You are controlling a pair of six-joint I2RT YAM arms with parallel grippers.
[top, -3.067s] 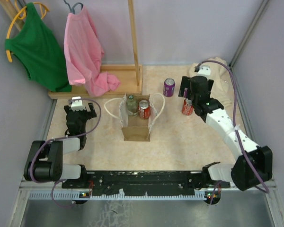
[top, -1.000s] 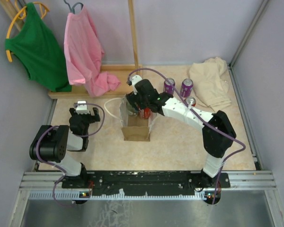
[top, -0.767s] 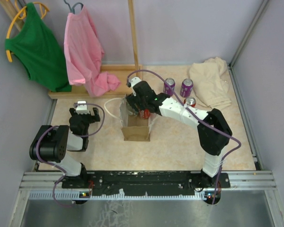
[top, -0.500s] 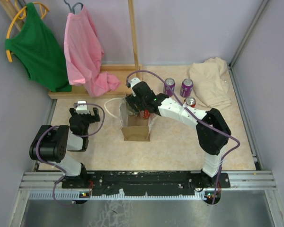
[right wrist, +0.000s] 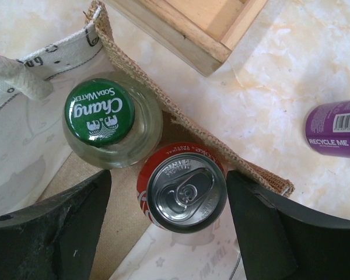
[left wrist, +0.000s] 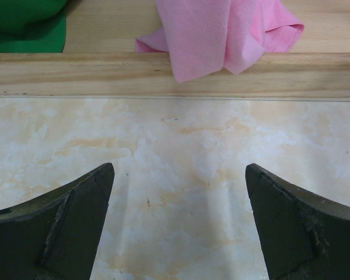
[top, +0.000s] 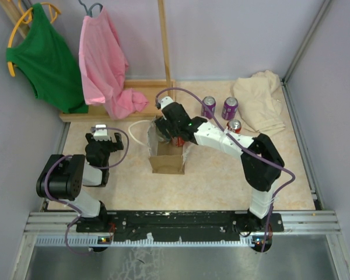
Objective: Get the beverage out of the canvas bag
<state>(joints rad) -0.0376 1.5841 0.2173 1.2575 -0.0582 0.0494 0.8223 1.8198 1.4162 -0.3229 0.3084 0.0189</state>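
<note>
Your right arm (top: 221, 137) extended across from the right side to the canvas bag (top: 168, 165), which stood upright a little left of the middle of the bench (top: 221, 186), just in front of the wooden rack base (top: 146, 96). The right jaws hung spread above the bag's open mouth, pinching nothing. The wrist view put the red can (right wrist: 186, 195) between them with a gap on either side, which looked like lining up for a slanted grasp. That beverage sat inside the bag at its far wall, touching the green-capped soda water bottle (right wrist: 108, 119). Room was tight: the burlap rim (right wrist: 192, 125) ran just beside the can and the bottle crowded its other flank, so a descending jaw would probably have had to clear both. Straight up looked open. A purple can (top: 208, 107) stood near the bag toward the bench's far edge. The left jaws, spread and empty, hung over the bench near its left edge, well apart from the bag.
</note>
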